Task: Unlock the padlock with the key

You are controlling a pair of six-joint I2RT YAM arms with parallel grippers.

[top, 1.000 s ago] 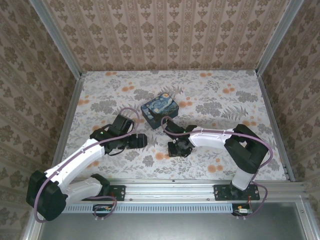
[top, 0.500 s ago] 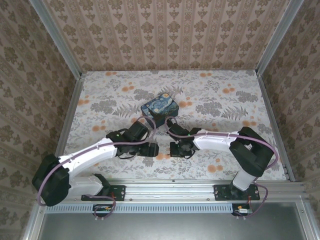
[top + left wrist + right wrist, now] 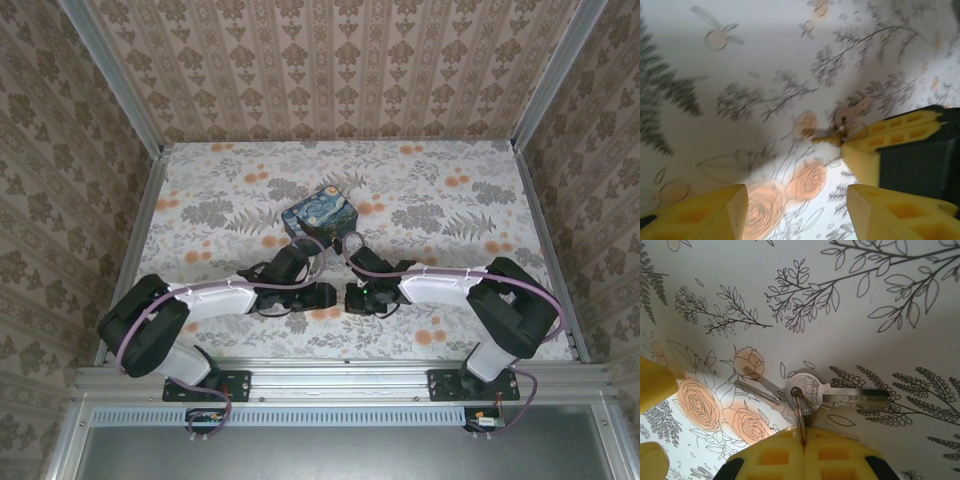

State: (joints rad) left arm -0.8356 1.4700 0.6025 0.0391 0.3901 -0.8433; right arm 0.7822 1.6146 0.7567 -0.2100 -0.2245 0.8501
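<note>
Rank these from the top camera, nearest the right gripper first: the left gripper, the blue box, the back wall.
1. left gripper: just left of the right gripper, tip to tip.
2. box: behind, mid-table.
3. back wall: far end.

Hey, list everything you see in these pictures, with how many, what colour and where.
box: one, dark blue with swirl print, mid-table beyond the tools
keys: two, silver, on the table, joined on one ring
ring: one, metal, pinched by the right tool
table: one, white with grey leaves and orange flowers
walls: three, beige patterned, around the table
arms: two, white and black, reaching in from the near edge
left tool: one, yellow, open, facing the keys
right tool: one, yellow, shut on the ring
</note>
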